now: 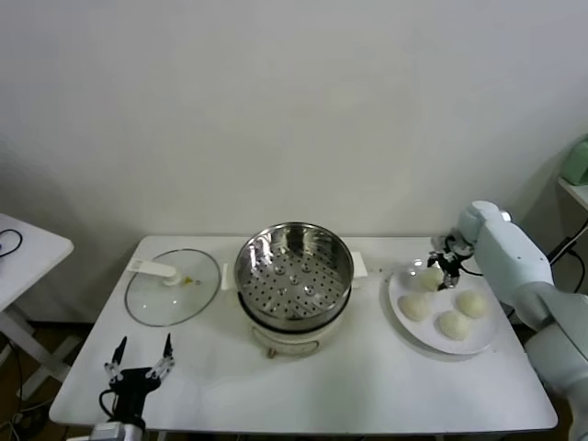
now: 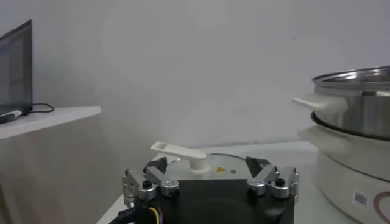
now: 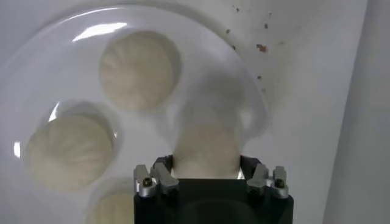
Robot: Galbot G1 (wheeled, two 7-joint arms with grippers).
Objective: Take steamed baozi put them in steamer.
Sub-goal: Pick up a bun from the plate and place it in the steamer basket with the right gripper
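On my head camera, the right gripper point(image 1: 447, 270) is lowered over the far edge of the white plate point(image 1: 480, 344) at the right end of the white worktop point(image 1: 367, 386), its fingers set either side of one steamed baozi point(image 3: 204, 149); my right wrist camera shows the bun between the two fingers, which appear to touch its sides, though I cannot tell how firmly they grip. Three more baozi lie on the same plate: one at the left point(image 1: 414, 307), one at the near side point(image 1: 453, 323), one at the right point(image 1: 472, 303), close together but apart. The steamer point(image 1: 294, 276), a shiny steel pot with a perforated floor on a white electric base, stands at the middle of the worktop, holding no buns. Its glass lid point(image 1: 172, 287) lies flat just to the left of it, white handle up. The left gripper point(image 1: 140, 369) is parked at the near left corner of the worktop, fingers spread wide and holding nothing.
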